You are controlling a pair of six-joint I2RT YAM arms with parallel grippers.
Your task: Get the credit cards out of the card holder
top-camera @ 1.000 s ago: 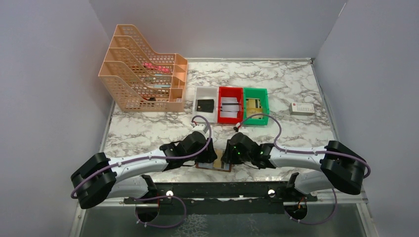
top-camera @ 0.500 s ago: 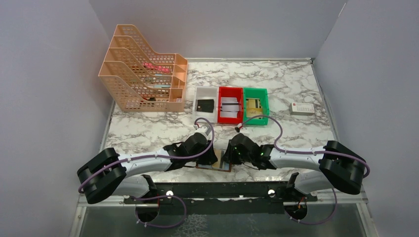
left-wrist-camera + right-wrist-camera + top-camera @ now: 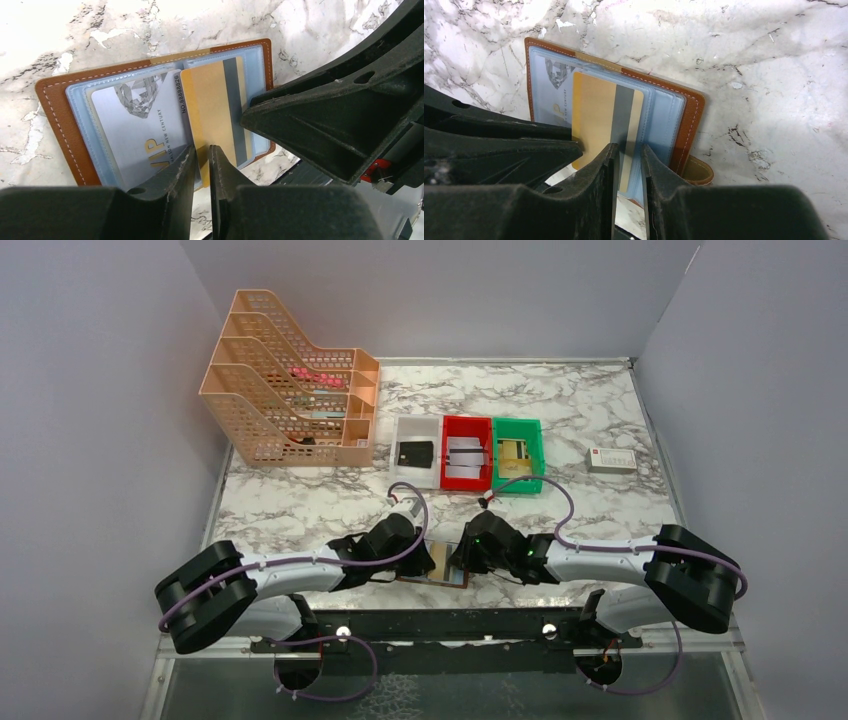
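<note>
The brown card holder (image 3: 432, 576) lies open on the marble near the front edge, between both grippers. Its blue sleeves hold a gold-yellow credit card (image 3: 210, 100) with a dark stripe and a grey-white credit card (image 3: 135, 125). The gold card (image 3: 594, 115) sticks partly out of its sleeve. My left gripper (image 3: 201, 152) is closing on the gold card's near edge. My right gripper (image 3: 630, 150) is part open at the holder's blue sleeve (image 3: 659, 125) by the card's striped end. In the top view the left gripper (image 3: 425, 562) and right gripper (image 3: 458, 562) almost touch.
A white bin (image 3: 400, 425) with a black card, a red bin (image 3: 462, 423) and a green bin (image 3: 518, 424) stand behind the grippers. An orange mesh rack (image 3: 290, 400) is at the back left. A small white box (image 3: 611, 460) lies at the right.
The left arm has shifted a little, its forearm swinging in toward the holder. The right arm and the holder have hardly moved.
</note>
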